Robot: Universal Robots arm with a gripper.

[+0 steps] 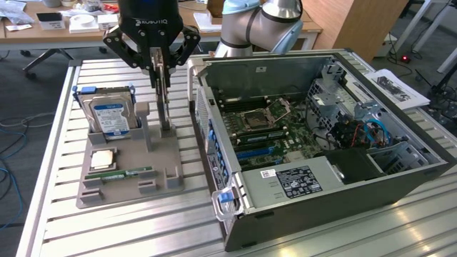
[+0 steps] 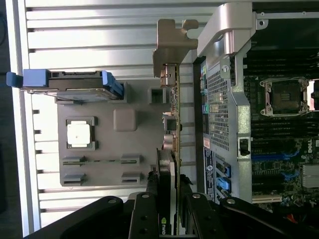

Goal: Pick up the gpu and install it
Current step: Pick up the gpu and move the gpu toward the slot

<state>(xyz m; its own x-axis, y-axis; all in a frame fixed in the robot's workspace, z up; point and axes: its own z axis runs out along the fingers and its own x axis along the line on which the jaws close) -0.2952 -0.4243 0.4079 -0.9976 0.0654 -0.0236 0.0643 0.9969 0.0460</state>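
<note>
Grip comes first: the end effector is clenched on the gpu, pinching its upper edge across both faces. The card runs out from the fingers, long axis roughly level, with its silver bracket at the far end. The open computer case stands just beside it on the counter, to the exterior view's right, and its near wall is the edge to clear. A hard drive stands on the opposite side.

Exterior view looks down obliquely, wrist view straight down close; both see tray.
</note>
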